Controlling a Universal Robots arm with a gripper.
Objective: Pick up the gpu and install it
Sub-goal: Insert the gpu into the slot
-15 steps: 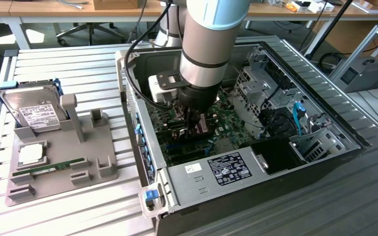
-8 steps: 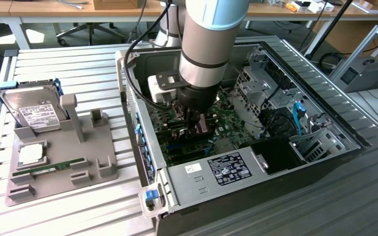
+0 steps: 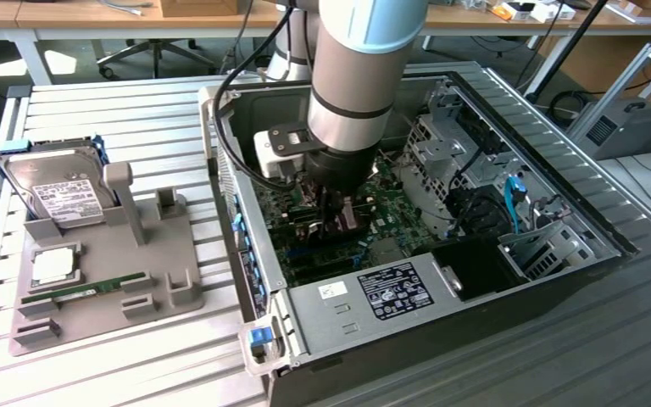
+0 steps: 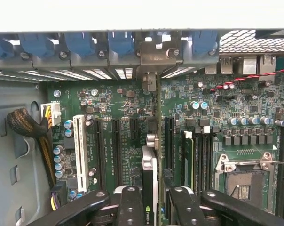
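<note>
End effector [image 4: 153, 200] is down inside the open PC case [image 3: 552, 254], clamped on the gpu [image 4: 151, 174], fingers [image 4: 130, 207] on either side of the card's top edge. Card stands upright, edge-on in wrist view, over the motherboard [image 4: 212, 117] among the black expansion slots, w/ its silver bracket [image 4: 158, 59] up against the rear slot openings; can't tell if it's fully seated. In exterior view the arm [image 3: 354, 85] reaches straight down into the case middle. On the tabletop [image 3: 111, 110] at exterior view's left, a grey parts holder [image 3: 111, 297] carries the hard drive [image 3: 60, 191], a memory stick [image 3: 82, 290] & a CPU [image 3: 54, 267].
</note>
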